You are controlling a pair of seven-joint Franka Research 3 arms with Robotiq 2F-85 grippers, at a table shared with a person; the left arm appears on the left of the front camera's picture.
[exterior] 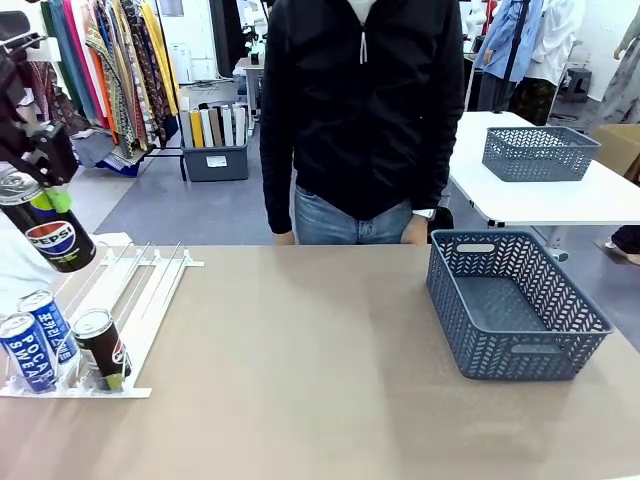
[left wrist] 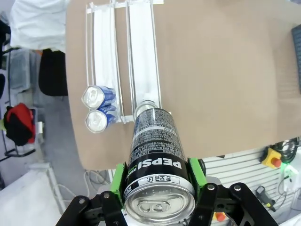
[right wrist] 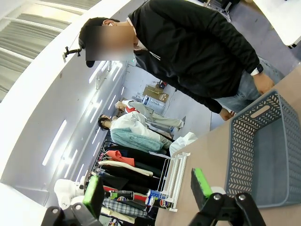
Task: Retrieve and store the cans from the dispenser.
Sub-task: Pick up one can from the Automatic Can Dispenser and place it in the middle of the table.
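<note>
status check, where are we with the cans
Left gripper shut on Pepsi can, held above the dispenser. Right gripper open, empty. Three cans at its low end. Nothing on the table toward the basket.

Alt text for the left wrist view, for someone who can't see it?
The left gripper is shut on a black Pepsi can, held above the table. Below, two blue Pocari cans stand at the dispenser's low end.

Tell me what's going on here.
The robot's left hand grips a black Pepsi can, held above the white dispenser. Two Pocari Sweat cans and another Pepsi can wait at its low end. The grey mesh basket holds no cans. The right hand is open; the person stands at the far side.
</note>
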